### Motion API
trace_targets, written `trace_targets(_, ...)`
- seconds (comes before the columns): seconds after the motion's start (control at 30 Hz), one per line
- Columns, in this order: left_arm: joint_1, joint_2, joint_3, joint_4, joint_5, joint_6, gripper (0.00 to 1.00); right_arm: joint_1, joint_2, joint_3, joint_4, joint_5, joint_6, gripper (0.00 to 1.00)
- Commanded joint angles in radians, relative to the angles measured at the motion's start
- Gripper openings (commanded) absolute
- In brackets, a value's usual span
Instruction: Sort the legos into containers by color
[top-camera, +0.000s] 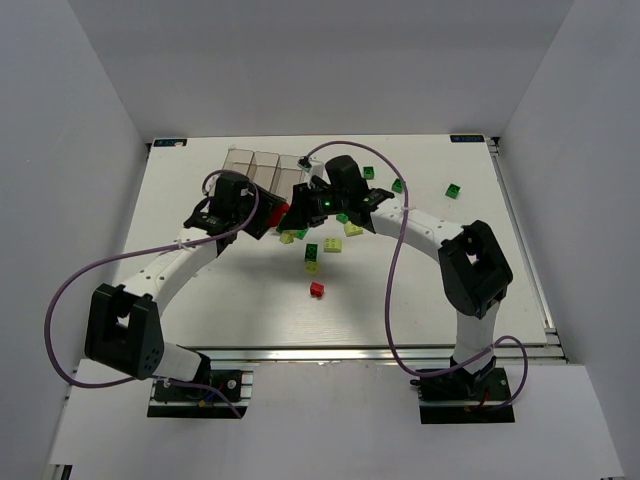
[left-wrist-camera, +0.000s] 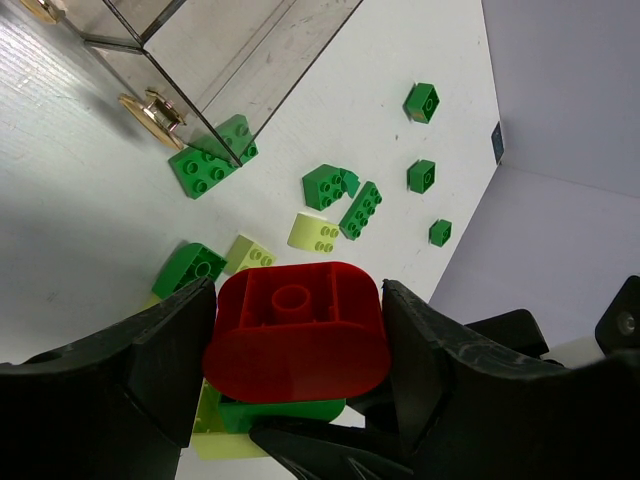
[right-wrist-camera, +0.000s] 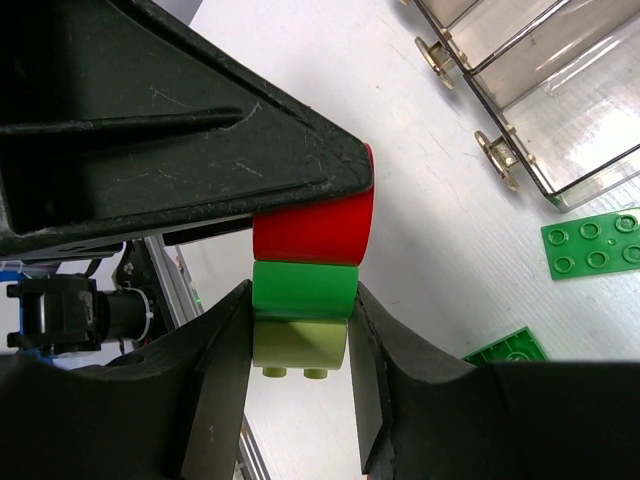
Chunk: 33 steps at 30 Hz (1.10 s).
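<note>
A stack of three joined legos, red (right-wrist-camera: 315, 225) on dark green (right-wrist-camera: 303, 288) on pale yellow-green (right-wrist-camera: 298, 343), hangs in the air between both grippers. My left gripper (left-wrist-camera: 297, 305) is shut on the red brick (left-wrist-camera: 300, 345). My right gripper (right-wrist-camera: 300, 320) is shut on the green and yellow-green bricks. In the top view both grippers (top-camera: 268, 215) (top-camera: 303, 206) meet just in front of the three clear containers (top-camera: 262, 168). The containers also show in the left wrist view (left-wrist-camera: 215, 60) and in the right wrist view (right-wrist-camera: 545, 90).
Loose legos lie on the white table: a red one (top-camera: 317, 290), yellow-green ones (top-camera: 313, 255) (top-camera: 353, 229), green ones (top-camera: 330, 247) (top-camera: 369, 173) (top-camera: 397, 185) (top-camera: 454, 190). Green bricks (left-wrist-camera: 212, 160) lie against the containers' corner. White walls enclose the table.
</note>
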Motion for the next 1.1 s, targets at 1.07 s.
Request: trace_targets(1.07,0.011,-0.017,0.090,-0.051,-0.072,0.082,0.00,-0.012,-0.063,-0.102,0.127,-0.127,0.054,0.00)
